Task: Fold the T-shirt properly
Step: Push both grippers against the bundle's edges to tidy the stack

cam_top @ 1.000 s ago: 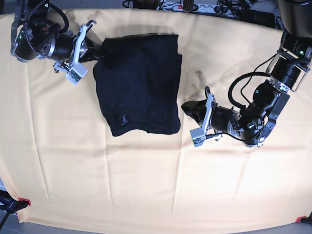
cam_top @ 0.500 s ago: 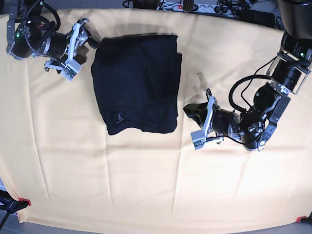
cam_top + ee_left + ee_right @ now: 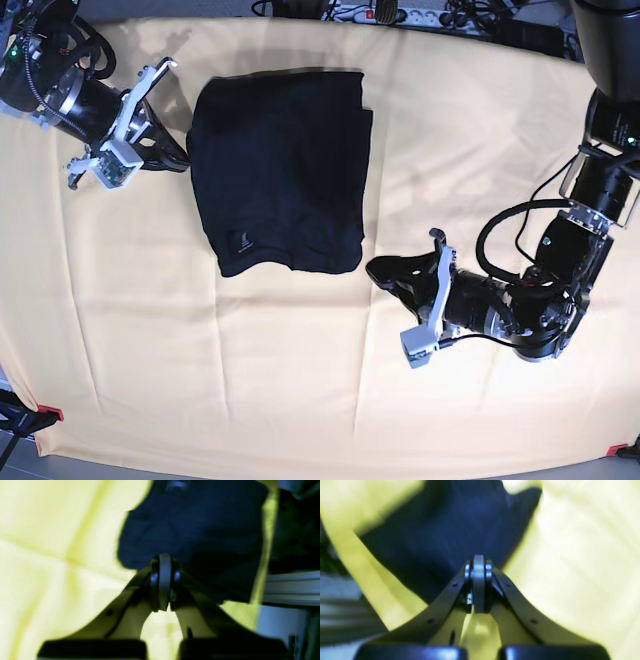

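The T-shirt (image 3: 280,170) lies folded into a dark rectangle on the yellow tablecloth (image 3: 250,380), its small pale logo (image 3: 243,242) near the front left corner. My right gripper (image 3: 180,160) is shut and empty, just off the shirt's left edge. In the right wrist view its fingers (image 3: 478,565) are pressed together, with the T-shirt (image 3: 445,542) lying beyond them. My left gripper (image 3: 374,268) is also shut and empty, close to the shirt's front right corner and apart from it. The left wrist view shows those closed fingers (image 3: 161,562) with the T-shirt (image 3: 195,530) ahead.
A power strip and cables (image 3: 390,14) run along the table's back edge. Red clamps hold the cloth at the front corners (image 3: 50,413) (image 3: 615,450). Creases cross the cloth in front of the shirt.
My right gripper let go of the shirt's back left corner, drew away to the left and shut again. My left arm moved toward the table's front. The shirt settled flat.
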You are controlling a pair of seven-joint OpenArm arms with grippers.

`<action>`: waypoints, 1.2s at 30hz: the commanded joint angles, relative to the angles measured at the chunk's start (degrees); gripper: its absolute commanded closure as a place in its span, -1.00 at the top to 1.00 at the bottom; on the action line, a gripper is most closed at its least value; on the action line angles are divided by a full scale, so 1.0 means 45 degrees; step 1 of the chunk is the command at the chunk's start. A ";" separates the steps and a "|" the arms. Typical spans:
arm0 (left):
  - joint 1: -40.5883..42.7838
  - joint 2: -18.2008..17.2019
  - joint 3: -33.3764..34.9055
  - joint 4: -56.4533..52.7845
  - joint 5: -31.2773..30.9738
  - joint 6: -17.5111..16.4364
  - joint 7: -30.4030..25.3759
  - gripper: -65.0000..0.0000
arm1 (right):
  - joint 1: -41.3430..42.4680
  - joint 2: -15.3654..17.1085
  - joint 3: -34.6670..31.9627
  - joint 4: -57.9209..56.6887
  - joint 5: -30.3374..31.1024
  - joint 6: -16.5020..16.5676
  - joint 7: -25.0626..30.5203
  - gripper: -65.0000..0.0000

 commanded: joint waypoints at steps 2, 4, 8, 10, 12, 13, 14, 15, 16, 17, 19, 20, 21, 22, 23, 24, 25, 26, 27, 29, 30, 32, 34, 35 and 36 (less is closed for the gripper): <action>-0.0136 0.0695 -0.0151 0.0146 -0.0500 -0.0090 -0.0165 -1.00 | 0.0024 -0.0238 -0.0199 0.0189 0.0117 0.0013 0.0325 -1.00; 0.0253 0.1350 -0.0151 0.0146 -0.0491 -0.0090 -0.0170 -1.00 | -0.0039 -0.0593 -0.0685 0.0136 0.0058 0.0013 0.0078 -1.00; 0.1069 0.2671 -0.0151 0.0146 -0.0379 -0.0090 -0.0170 -1.00 | -0.0078 -0.0928 -0.2089 -0.0597 -0.0787 0.0013 0.0063 -1.00; 0.1452 0.3196 -0.0151 0.0146 0.0010 -0.0090 -0.0170 -1.00 | -0.0044 -0.0928 -0.2856 -0.1243 -0.1773 0.0013 0.0554 -1.00; 0.1826 0.3444 -0.0151 0.0146 0.0257 -0.0090 -0.0165 -1.00 | -0.0010 -0.0928 -0.3570 -0.2006 -0.2832 0.0013 0.1098 -1.00; 0.2006 0.3444 -0.0151 0.0146 0.0408 -0.0090 -0.0165 -1.00 | 0.0005 -0.0923 -0.3881 -0.2351 -0.3337 0.0013 0.1326 -1.00; 0.2166 0.3434 -0.0151 0.0146 0.0738 -0.0090 -0.0170 -1.00 | -0.0005 -0.0923 -0.4143 -0.2618 -0.3725 0.0013 0.1443 -1.00; 0.2307 0.3400 -0.0151 0.0146 0.1302 -0.0090 -0.0165 -1.00 | -0.0005 -0.0918 -0.4347 -0.2793 -0.3973 0.0013 0.1438 -1.00; 0.2463 0.3400 -0.0151 0.0146 0.2001 -0.0090 -0.0170 -1.00 | -0.0010 -0.0918 -0.4503 -0.2885 -0.4027 0.0013 0.1360 -1.00; 0.2628 0.3400 -0.0151 0.0146 0.2691 -0.0090 -0.0180 -1.00 | -0.0010 -0.0923 -0.4600 -0.2885 -0.4002 0.0013 0.1239 -1.00; 0.3016 0.3317 -0.0151 0.0141 0.3730 -0.0090 -0.0355 -1.00 | -0.0015 -0.0923 -0.4741 -0.2871 -0.3866 0.0013 0.1180 -1.00; 0.3225 0.3104 -0.0151 0.0141 0.3997 -0.0090 -0.0646 -1.00 | -0.0015 -0.0923 -0.4809 -0.2871 -0.3891 0.0013 0.1175 -1.00; 0.3434 0.2827 -0.0151 0.0141 0.4245 -0.0090 -0.1117 -1.00 | -0.0015 -0.0923 -0.4833 -0.2871 -0.3929 0.0013 0.1171 -1.00; 0.3657 0.2535 -0.0151 0.0141 0.4653 -0.0090 -0.1749 -1.00 | -0.0015 -0.0918 -0.4843 -0.2871 -0.3988 0.0013 0.1156 -1.00; 0.3857 0.2225 -0.0151 0.0141 0.5212 -0.0090 -0.2487 -1.00 | -0.0010 -0.0918 -0.4843 -0.2871 -0.4027 0.0013 0.1088 -1.00; 0.4041 0.1948 -0.0151 0.0141 0.5838 -0.0090 -0.3245 -1.00 | -0.0010 -0.0913 -0.4843 -0.2871 -0.4022 0.0013 0.0967 -1.00; 0.4197 0.1700 -0.0151 0.0141 0.6475 -0.0090 -0.3973 -1.00 | -0.0015 -0.0913 -0.4843 -0.2871 -0.4017 0.0013 0.0763 -1.00; 0.4308 0.1491 -0.0151 0.0141 0.7062 -0.0090 -0.4639 -1.00 | -0.0015 -0.0908 -0.4843 -0.2871 -0.4017 0.0013 0.0491 -1.00; 0.4371 0.1365 -0.0151 0.0141 0.7543 -0.0090 -0.5105 -1.00 | -0.0015 -0.0874 -0.4843 -0.2871 -0.4022 0.0013 0.0238 -1.00; 0.4313 0.1214 -0.0151 0.0141 0.8029 -0.0090 -0.5343 -1.00 | -0.0010 -0.0792 -0.4843 -0.2871 -0.4031 0.0013 -0.0233 -1.00; 0.4245 0.1166 -0.0151 0.0141 0.8136 -0.0090 -0.5333 -1.00 | -0.0010 -0.0743 -0.4843 -0.2871 -0.4099 0.0013 -0.0398 -1.00; 0.4002 0.1107 -0.0151 0.0146 0.8204 -0.0090 -0.5333 -1.00 | -0.0010 -0.0617 -0.4843 -0.2851 -0.4527 0.0013 -0.0476 -1.00; 0.3691 0.1107 -0.0151 0.0141 0.8199 -0.0090 -0.5328 -1.00 | -0.0010 -0.0476 -0.4838 -0.2744 -0.5095 0.0013 -0.0500 -1.00; 0.3531 0.1112 -0.0151 0.0146 0.8194 -0.0090 -0.5333 -1.00 | -0.0015 -0.0384 -0.4838 -0.2637 -0.5299 0.0013 -0.0510 -1.00; 0.3356 0.1112 -0.0151 0.0146 0.8194 -0.0090 -0.5333 -1.00 | -0.0010 -0.0340 -0.4838 -0.2477 -0.5372 0.0013 -0.0617 -1.00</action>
